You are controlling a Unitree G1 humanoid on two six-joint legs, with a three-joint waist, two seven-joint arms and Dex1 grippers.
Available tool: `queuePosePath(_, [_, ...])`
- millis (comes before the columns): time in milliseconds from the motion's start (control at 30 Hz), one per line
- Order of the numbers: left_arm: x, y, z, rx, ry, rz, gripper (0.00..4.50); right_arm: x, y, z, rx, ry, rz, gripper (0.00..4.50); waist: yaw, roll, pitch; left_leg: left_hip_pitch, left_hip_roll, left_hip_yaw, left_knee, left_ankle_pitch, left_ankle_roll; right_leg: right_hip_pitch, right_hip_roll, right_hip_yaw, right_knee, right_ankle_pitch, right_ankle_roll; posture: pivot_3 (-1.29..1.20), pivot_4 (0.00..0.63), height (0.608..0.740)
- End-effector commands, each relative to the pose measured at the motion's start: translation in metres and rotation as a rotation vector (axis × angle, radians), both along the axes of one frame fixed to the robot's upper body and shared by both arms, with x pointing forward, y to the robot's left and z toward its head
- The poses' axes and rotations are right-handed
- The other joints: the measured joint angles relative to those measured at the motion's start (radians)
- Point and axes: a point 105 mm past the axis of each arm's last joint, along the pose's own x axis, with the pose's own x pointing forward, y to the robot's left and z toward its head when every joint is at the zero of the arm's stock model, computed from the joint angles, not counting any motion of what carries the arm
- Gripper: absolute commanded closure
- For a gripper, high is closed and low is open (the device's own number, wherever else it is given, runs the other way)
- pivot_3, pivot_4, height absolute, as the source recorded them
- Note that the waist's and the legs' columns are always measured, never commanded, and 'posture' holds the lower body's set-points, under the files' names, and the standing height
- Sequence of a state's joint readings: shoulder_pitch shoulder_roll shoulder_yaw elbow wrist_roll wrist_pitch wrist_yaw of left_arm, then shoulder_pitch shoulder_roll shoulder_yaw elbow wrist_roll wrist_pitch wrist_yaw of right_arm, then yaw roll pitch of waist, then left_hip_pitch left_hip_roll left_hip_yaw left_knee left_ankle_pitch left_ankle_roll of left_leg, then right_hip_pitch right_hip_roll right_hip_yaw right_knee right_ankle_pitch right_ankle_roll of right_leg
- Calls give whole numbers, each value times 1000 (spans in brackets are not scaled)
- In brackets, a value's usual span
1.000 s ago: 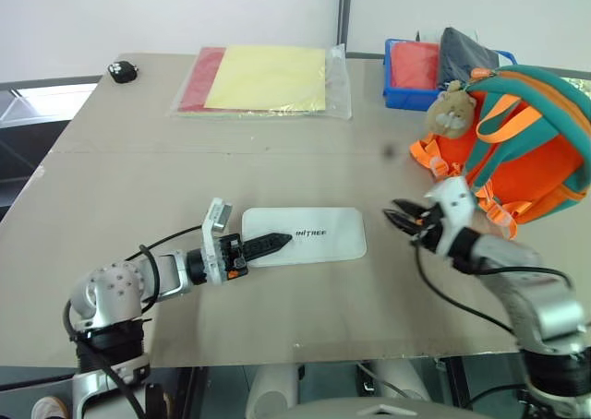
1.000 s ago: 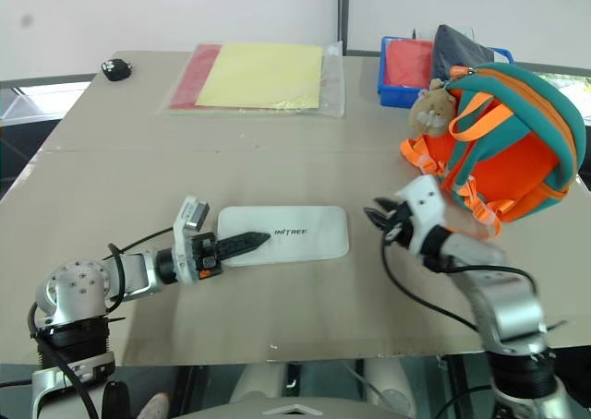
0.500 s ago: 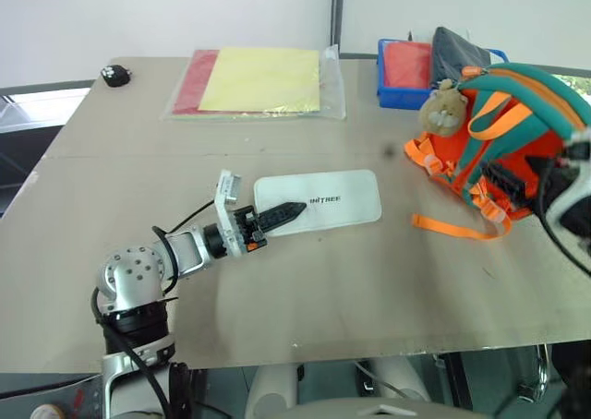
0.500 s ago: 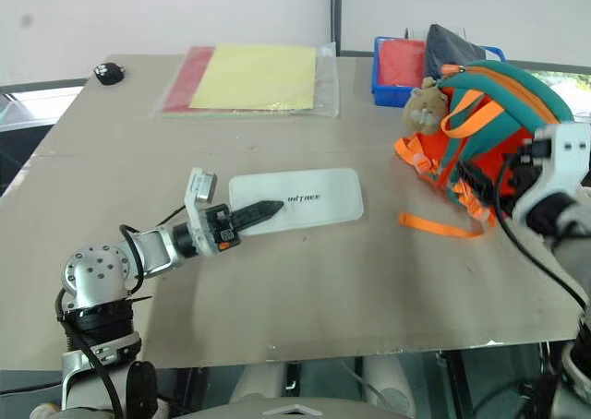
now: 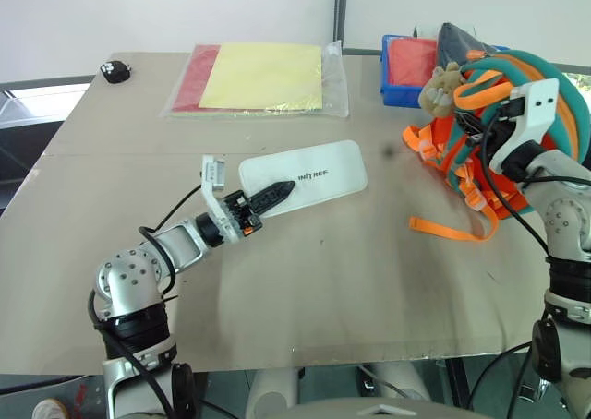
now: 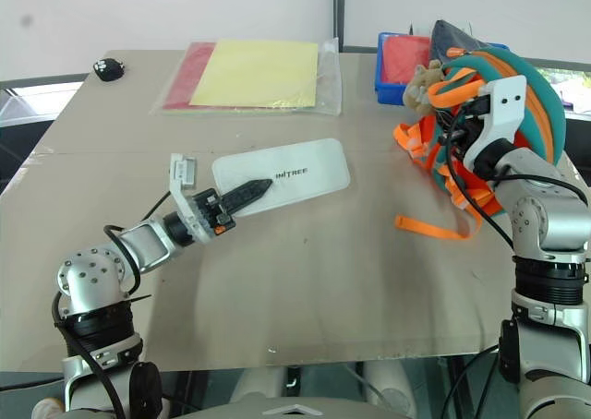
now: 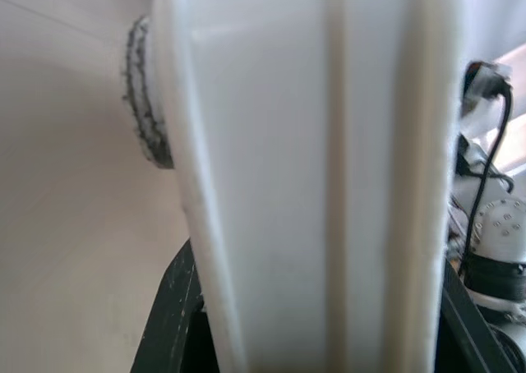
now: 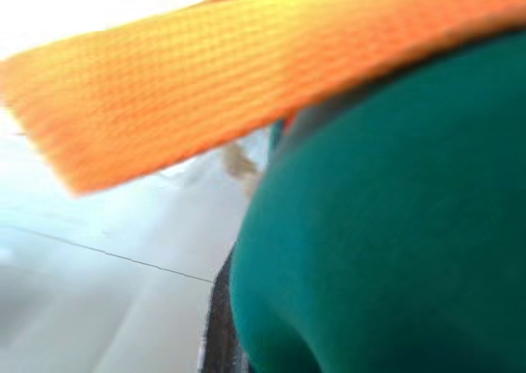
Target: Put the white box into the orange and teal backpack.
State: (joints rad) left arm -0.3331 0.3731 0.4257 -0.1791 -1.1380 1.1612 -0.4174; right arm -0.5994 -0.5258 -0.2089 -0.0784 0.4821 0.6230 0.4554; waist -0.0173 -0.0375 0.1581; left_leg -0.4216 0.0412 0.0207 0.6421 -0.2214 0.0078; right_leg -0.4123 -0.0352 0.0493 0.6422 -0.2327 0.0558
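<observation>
The white box (image 5: 314, 172) hangs tilted just above the table's middle, its far end pointing toward the backpack. My left gripper (image 5: 275, 195) is shut on its near end, and the box's white face (image 7: 329, 184) runs close along my fingers in the left wrist view. The orange and teal backpack (image 5: 568, 105) stands at the right side of the table with a beige plush charm (image 5: 441, 85) on its front. My right gripper (image 5: 482, 116) is buried among the backpack's top straps, shut on them. Teal fabric (image 8: 386, 250) and an orange strap (image 8: 205, 85) press against the right wrist view.
A yellow sheet in a clear sleeve (image 5: 263, 77) lies at the back of the table. A blue tray (image 5: 395, 91) with red and dark contents stands behind the backpack. A small black object (image 5: 116, 68) sits at the back left corner. A loose orange strap (image 5: 448, 230) trails on the table.
My left gripper has lifted the white box and tilted it toward the backpack. My right gripper went from the table up to the backpack's top and shut there, and the backpack shifted.
</observation>
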Motion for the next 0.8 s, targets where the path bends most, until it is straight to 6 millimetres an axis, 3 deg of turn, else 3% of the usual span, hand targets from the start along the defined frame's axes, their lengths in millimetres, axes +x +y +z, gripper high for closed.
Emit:
queuePosePath(33, [5, 15, 25, 20, -152, 107, 3374, -24, 38, 68, 74, -264, 236, 4421, -3, 1, 1, 0, 0, 0, 0, 0, 0, 0, 0, 0, 0, 0, 0, 0, 150, 740])
queuePosePath(133, [9, 36, 34, 31, -212, 214, 3374, -48, 67, 92, 106, -322, 456, 4421, -5, 3, 2, 1, 0, 0, 0, 0, 0, 0, 1, 1, 1, 0, 0, 0, 150, 740])
queuePosePath(200, [8, 45, 41, 50, -257, 262, 3374, -60, 80, 94, 88, -311, 567, 4421, -5, 3, 2, 1, 0, -1, 0, 0, 0, 0, 1, 0, 1, 0, 0, 0, 150, 740])
queuePosePath(333, [2, 71, 58, 165, -402, 408, 3374, -89, 105, 79, 32, -234, 794, 4421, 2, 3, 2, -3, 1, -2, -2, 0, 0, -1, 0, -3, -2, 0, 0, 0, 150, 740])
queuePosePath(400, [-8, 86, 72, 181, -483, 455, 3374, -93, 113, 63, -2, -183, 833, 4421, 4, 3, 2, -7, 1, -2, -2, 0, 0, -4, -1, -4, -2, 0, 0, 0, 150, 740])
queuePosePath(567, [-42, 79, 93, 215, -615, 259, 3374, -91, 115, 23, -95, -67, 834, 4421, 12, 1, 2, -10, 0, -4, 1, 0, 0, -6, -3, -7, -3, 0, 0, 0, 150, 740])
queuePosePath(700, [-62, 69, 108, 235, -703, 115, 3374, -89, 109, 14, -110, -34, 831, 4421, 11, 1, 2, -9, -1, -4, 4, 0, 0, -4, -4, -7, -2, -1, -1, 0, 150, 740])
queuePosePath(800, [-69, 63, 108, 255, -713, 33, 3374, -90, 104, 13, -116, -27, 831, 4421, 6, 1, 2, -5, 0, -4, 6, 0, 0, -1, -3, -8, 0, -2, -4, 0, 150, 740])
